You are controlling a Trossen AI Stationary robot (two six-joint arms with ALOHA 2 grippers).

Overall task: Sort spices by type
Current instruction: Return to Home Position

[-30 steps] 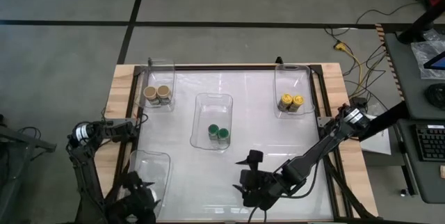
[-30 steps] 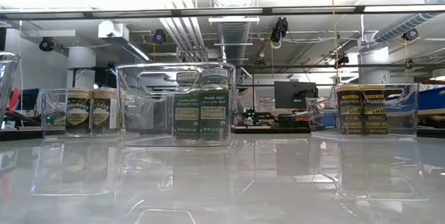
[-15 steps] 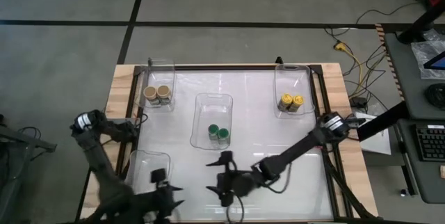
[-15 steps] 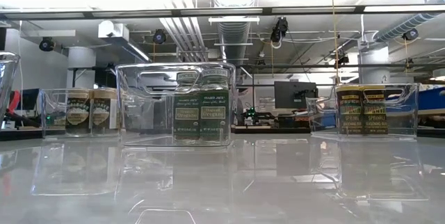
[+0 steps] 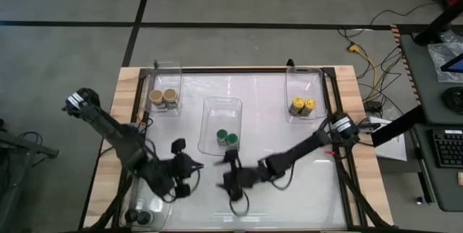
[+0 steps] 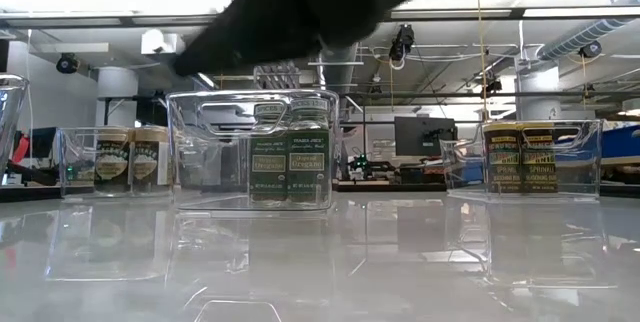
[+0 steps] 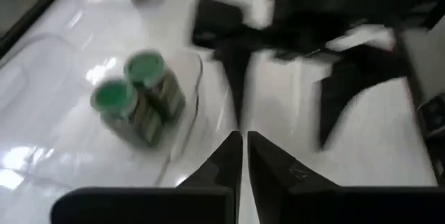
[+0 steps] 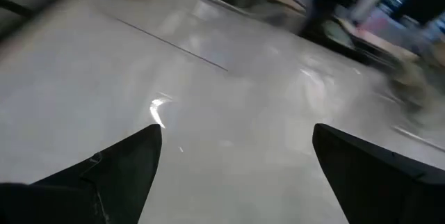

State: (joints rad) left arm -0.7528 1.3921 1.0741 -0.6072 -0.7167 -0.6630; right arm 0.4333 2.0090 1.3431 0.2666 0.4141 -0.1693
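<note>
The spices stand in pairs in clear bins: tan-lidded jars [image 5: 164, 99] at the far left, green-lidded jars [image 5: 227, 138] [image 7: 131, 106] in the centre bin, yellow-lidded jars [image 5: 302, 106] at the far right, and two dark-lidded jars [image 5: 138, 217] in the near-left bin. My left gripper [image 5: 197, 165] [image 7: 243, 156] hovers shut and empty just near-left of the centre bin, pointing toward the table's right. My right gripper [image 5: 223, 175] [image 8: 236, 147] faces it from the right, open wide over bare table, with nothing between its fingers.
The centre bin [image 5: 221, 104] stands just beyond both grippers, and the near-left bin [image 5: 155, 208] lies under the left arm. The two grippers are close together over the white tabletop [image 5: 289, 197]. In the low view a blurred dark arm [image 6: 300, 2] crosses above the centre bin.
My left gripper has swung up out of the near-left bin toward the table's centre and far side, and has shut with nothing in it. My right gripper, still open, has gone toward the table's left and a little toward the far edge. The jars have stayed put.
</note>
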